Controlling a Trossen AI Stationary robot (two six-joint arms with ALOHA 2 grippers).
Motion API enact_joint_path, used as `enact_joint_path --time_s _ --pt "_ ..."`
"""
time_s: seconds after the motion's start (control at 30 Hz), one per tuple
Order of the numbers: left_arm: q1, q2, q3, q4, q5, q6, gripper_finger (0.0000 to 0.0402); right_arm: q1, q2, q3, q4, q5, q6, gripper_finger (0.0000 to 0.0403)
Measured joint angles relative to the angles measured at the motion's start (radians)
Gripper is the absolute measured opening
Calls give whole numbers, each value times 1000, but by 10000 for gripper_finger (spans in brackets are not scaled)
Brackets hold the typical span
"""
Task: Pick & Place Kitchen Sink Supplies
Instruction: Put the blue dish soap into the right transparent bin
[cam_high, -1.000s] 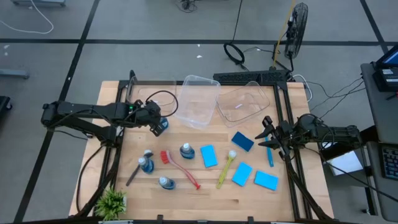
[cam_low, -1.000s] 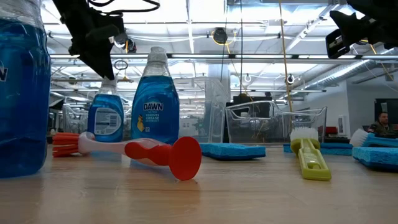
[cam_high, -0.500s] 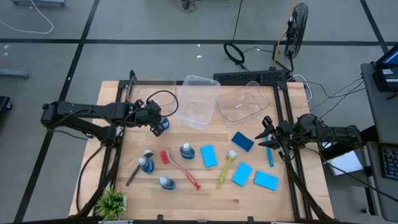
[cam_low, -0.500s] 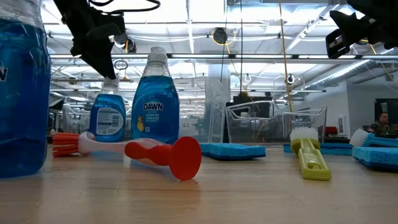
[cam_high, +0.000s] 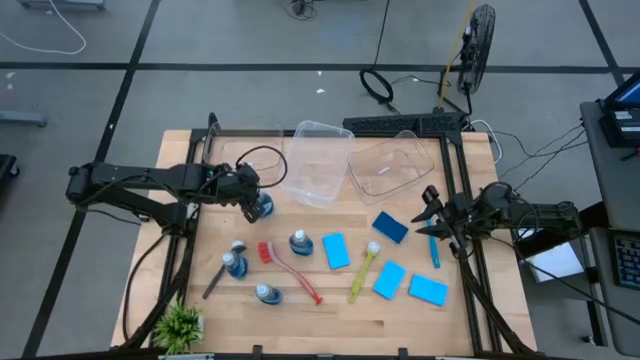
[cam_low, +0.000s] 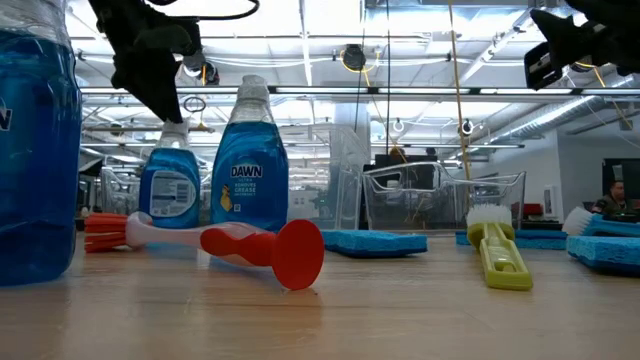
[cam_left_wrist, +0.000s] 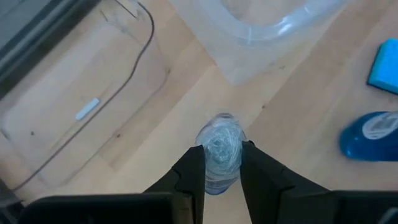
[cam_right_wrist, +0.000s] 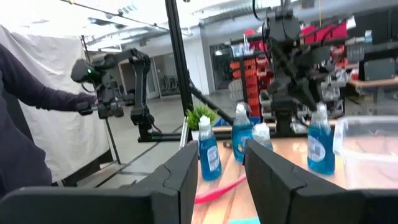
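At the left of the table our left gripper has its two dark fingers pressed on both sides of the neck of a small clear plastic bottle of blue liquid, which stands upright on the pale wooden table, just beside the nearer clear plastic bin. We judge the grip risky: the neck is narrow, smooth and round, so the bottle could slip or swing when lifted, and it might knock the thin bin wall. In the middle lie three more such bottles, a slim red long-handled brush and flat, soft-looking blue sponges. At the right, our right gripper hovers above the table with fingers apart, holding nothing, near a darker blue sponge.
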Motion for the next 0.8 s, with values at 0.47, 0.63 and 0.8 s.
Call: enact_joint_path --time_s 0.47,0.63,0.8 --pt "0 -2 93 -11 28 5 81 0 0 0 187 44 1 116" --pt "-1 -2 181 -48 47 11 81 0 0 0 208 203 -2 116" --pt "-9 -2 299 -129 45 11 81 0 2 0 217 292 -3 116"
